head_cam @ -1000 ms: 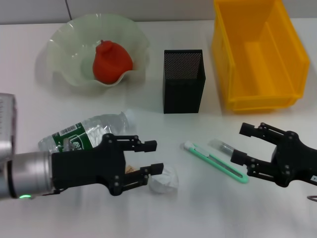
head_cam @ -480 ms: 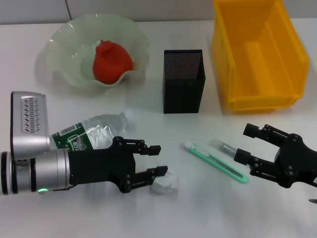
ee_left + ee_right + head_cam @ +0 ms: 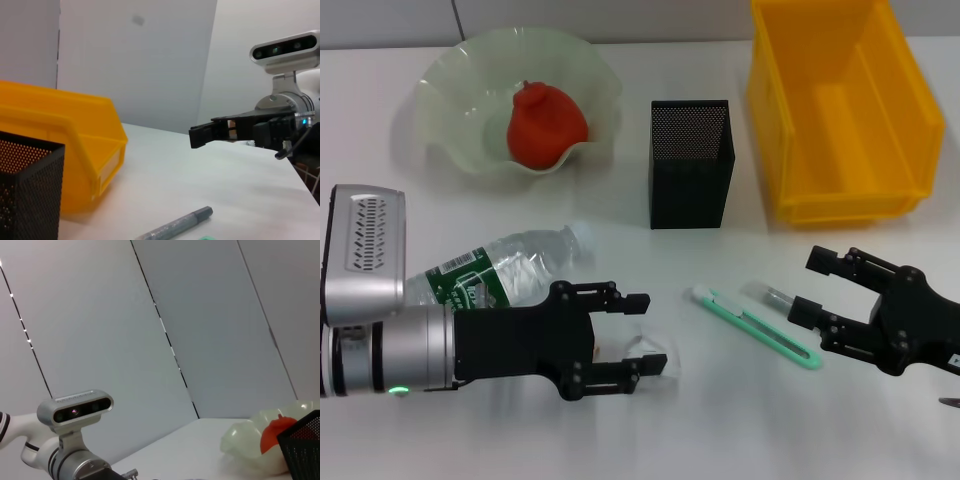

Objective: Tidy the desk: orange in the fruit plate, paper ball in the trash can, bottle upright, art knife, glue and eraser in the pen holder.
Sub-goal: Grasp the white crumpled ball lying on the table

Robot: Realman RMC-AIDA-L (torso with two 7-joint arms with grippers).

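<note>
While the left hand (image 3: pixel 632 341) hovers spread above the paper ball (image 3: pixel 653 358) on the table (image 3: pixel 720 420), right hand (image 3: pixel 820 293) wide apart, holding nothing, near the art knife (image 3: pixel 754 326)

**Plain white worktop, grey panelled wall**

A smooth matte white worktop (image 3: pixel 740 430) fills nearly the whole head view and carries everything set out on it. Along its far edge runs a strip of pale grey panelled wall (image 3: pixel 380 20), cut by one thin dark seam. In the left wrist view the same worktop (image 3: pixel 200 170) meets the wall (image 3: pixel 135 65), which has a faint smudge high up. In the right wrist view the wall (image 3: pixel 100 315) shows several slanting dark seams above the worktop (image 3: pixel 200 432).
</note>
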